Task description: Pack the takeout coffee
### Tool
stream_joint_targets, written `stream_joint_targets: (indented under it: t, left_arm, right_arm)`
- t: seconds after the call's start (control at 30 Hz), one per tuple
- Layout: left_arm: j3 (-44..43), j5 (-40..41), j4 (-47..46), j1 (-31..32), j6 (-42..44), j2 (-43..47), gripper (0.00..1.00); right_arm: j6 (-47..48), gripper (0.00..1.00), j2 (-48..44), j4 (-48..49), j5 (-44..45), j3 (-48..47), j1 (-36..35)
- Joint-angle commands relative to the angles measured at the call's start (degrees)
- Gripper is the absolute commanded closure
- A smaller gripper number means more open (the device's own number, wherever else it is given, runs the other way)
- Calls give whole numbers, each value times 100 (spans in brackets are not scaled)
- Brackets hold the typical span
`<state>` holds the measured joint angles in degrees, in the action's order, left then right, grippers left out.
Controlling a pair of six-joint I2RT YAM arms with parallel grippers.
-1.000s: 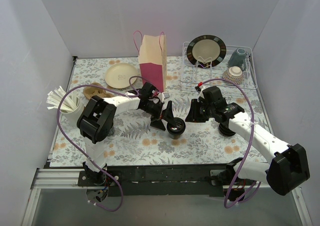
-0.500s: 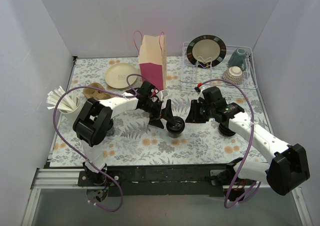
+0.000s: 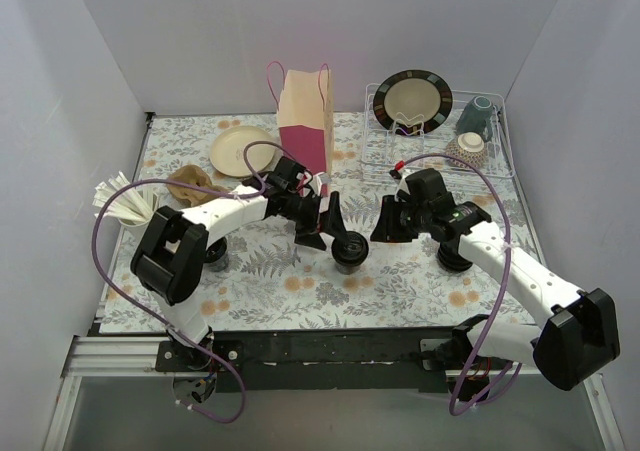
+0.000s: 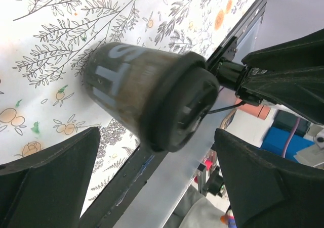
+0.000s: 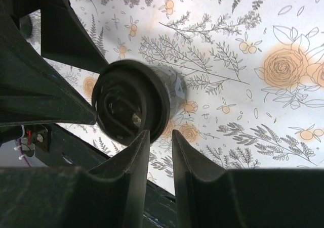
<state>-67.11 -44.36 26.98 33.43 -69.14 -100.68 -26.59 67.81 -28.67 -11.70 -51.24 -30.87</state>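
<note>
The takeout coffee [image 3: 350,254], a small black cup with a black lid, stands upright on the floral mat in the middle. It also shows in the left wrist view [image 4: 152,99] and the right wrist view [image 5: 131,101]. My left gripper [image 3: 325,228] is wide open just left of the cup, and the cup lies between and beyond its fingers [image 4: 50,177], untouched. My right gripper [image 3: 384,228] hovers right of the cup, its fingers [image 5: 136,157] together but for a narrow slit, holding nothing. The tan and magenta paper bag [image 3: 307,129] stands open behind.
A wire dish rack [image 3: 385,151] with a bowl and cups stands at the back right. A beige plate [image 3: 243,151], a brown lump [image 3: 190,183] and a white cup of sticks [image 3: 130,209] sit at the left. A lidless black cup [image 3: 215,258] and a lid stack [image 3: 455,258] flank the arms.
My left arm's elbow has swung left and its gripper has shifted slightly beside the cup. The cup and the right arm have stayed put.
</note>
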Motion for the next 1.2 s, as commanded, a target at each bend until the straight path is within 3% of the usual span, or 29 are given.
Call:
stream_joint_targets:
  t: [0.0,0.2,0.37,0.47,0.6,0.7,1.17]
  left_arm:
    - [84,409,44,-12,-239,882,5]
    - [339,1122,210,-12,-170,1490,6]
    - [523,1534,299,-12,-178,1727,13]
    - [743,1851,194,-12,-222,2052,14]
    - [1042,2588,141,-12,-292,2553,2]
    - [1244,2730,132,-12,-328,3027,2]
    - [1965,3118,475,-12,-925,4698,2]
  right_arm:
    - [136,68,-207,27,54,-447,-24]
    - [294,65,171,-165,-16,-1009,-68]
    - [496,58,390,-209,-174,-1247,-147]
    - [655,45,540,-403,176,-1528,-410]
    - [786,15,803,-727,694,-1941,-901]
    - [918,2,1049,-1000,1107,-2275,-1253]
    - [1077,2,1849,-1194,1715,-2417,-1905]
